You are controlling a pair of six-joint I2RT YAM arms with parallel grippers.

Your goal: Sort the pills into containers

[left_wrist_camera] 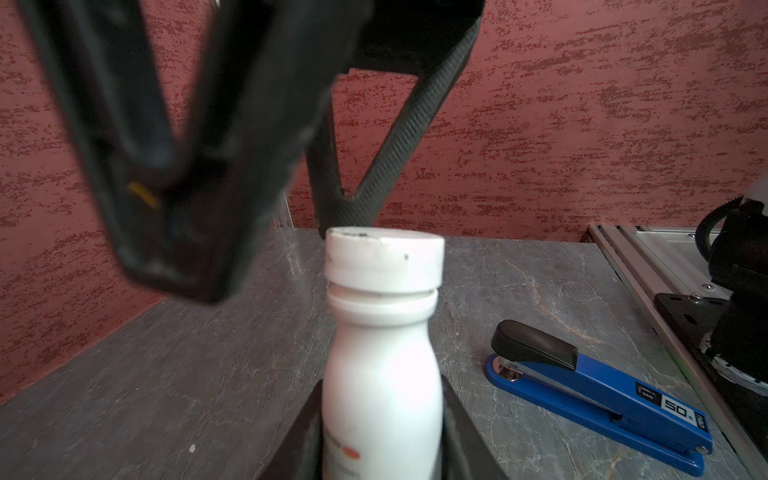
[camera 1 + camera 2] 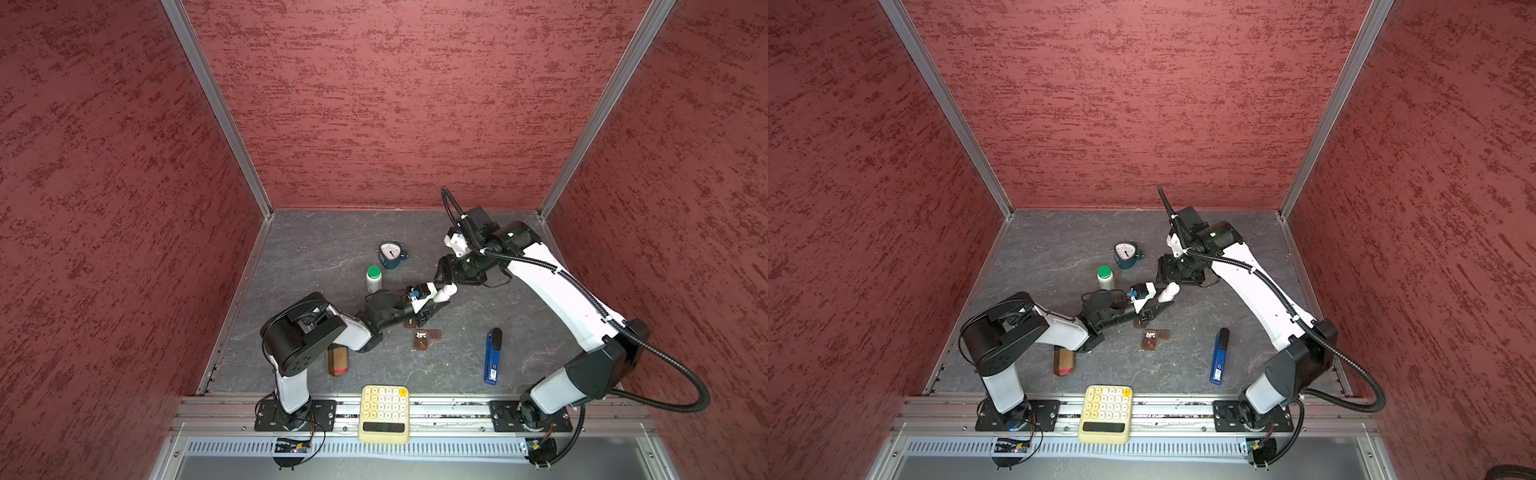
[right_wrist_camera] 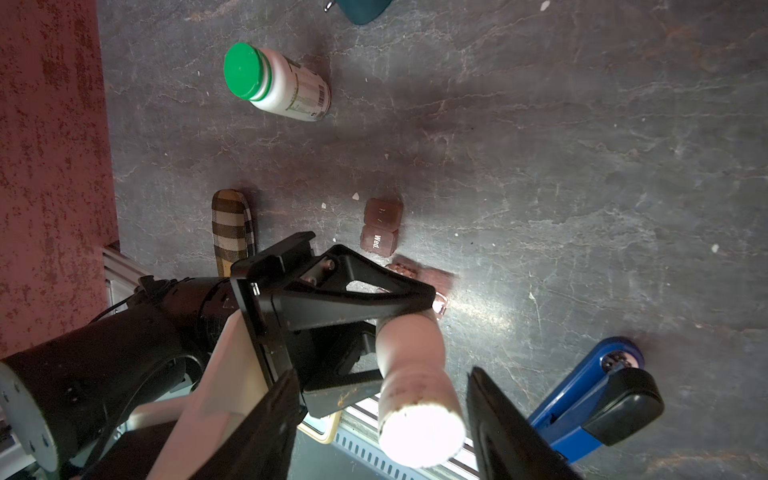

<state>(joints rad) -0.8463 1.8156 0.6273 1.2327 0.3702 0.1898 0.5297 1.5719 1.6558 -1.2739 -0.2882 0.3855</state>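
The left gripper [image 1: 382,415] squeezes the small white plastic bottle [image 1: 381,345], and the right gripper [image 3: 384,386] has its jaws open on both sides of the round white cap [image 1: 384,257], so I think it must close and twist next, while the dark brown plastic pill boxes [image 3: 380,226] lie on the grey table [image 3: 582,166] nearby.

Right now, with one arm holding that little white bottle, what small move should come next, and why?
Probably close the right end effector on the cap. The left end effector grips the white bottle by its body, the cap is on, and the right one's open jaws stand either side of it.
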